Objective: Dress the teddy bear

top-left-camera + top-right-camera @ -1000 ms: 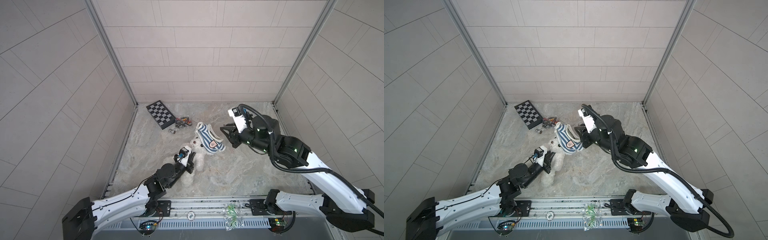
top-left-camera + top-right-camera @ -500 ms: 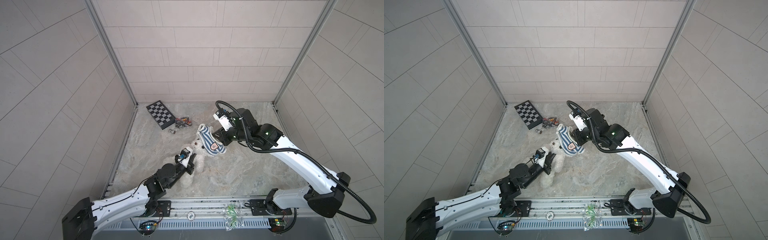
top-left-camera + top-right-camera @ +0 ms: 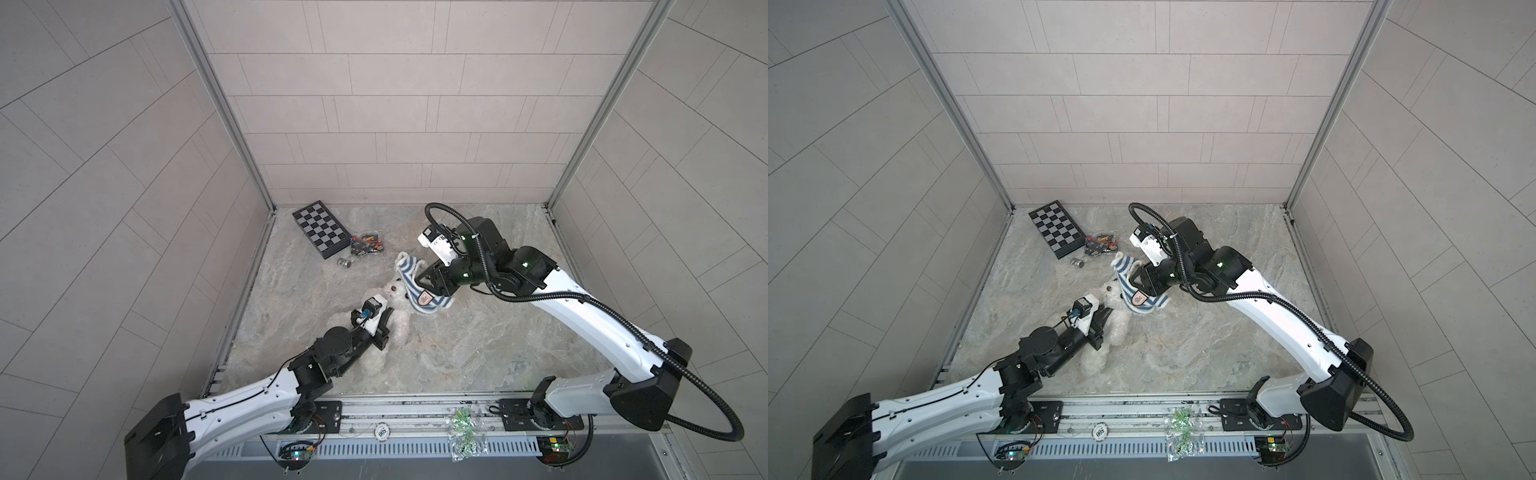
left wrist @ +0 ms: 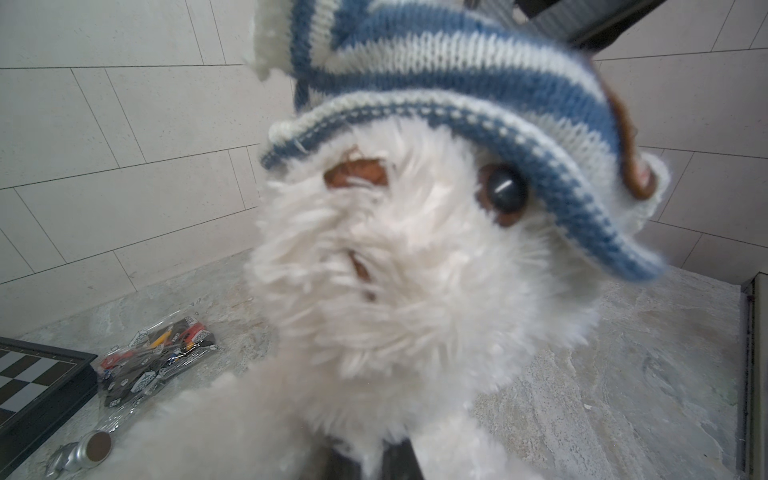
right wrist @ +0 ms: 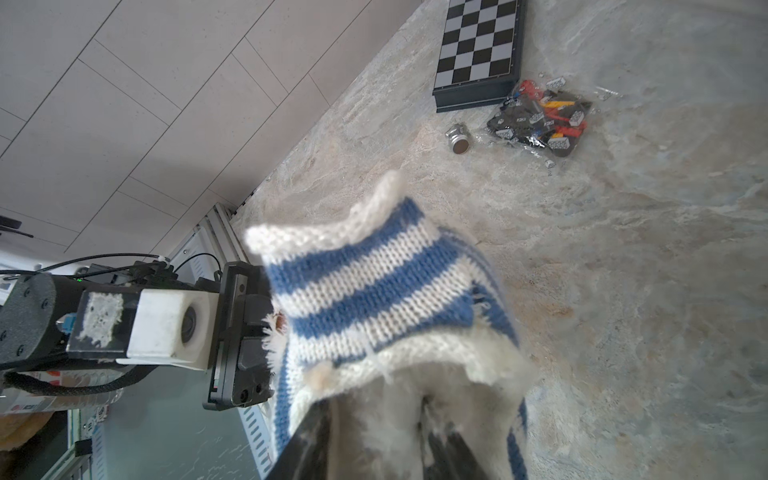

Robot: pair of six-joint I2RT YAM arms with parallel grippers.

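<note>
L end effector [image 3: 387,326] pinched on teddy bear [image 3: 401,322] torso; R end effector [image 3: 424,281] spread, striped shirt [image 5: 374,299] draped over it + bear's head.

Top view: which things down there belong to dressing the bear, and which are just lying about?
Part of the job:
teddy bear
striped shirt, draped over its head
left pincer, holding the bear
right pincer, at the shirt

Just lying about:
chessboard
bag of toy bricks
small metal cylinder

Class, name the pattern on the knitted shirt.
Blue and white stripes; the knitted shirt shows best in the right wrist view.
</note>
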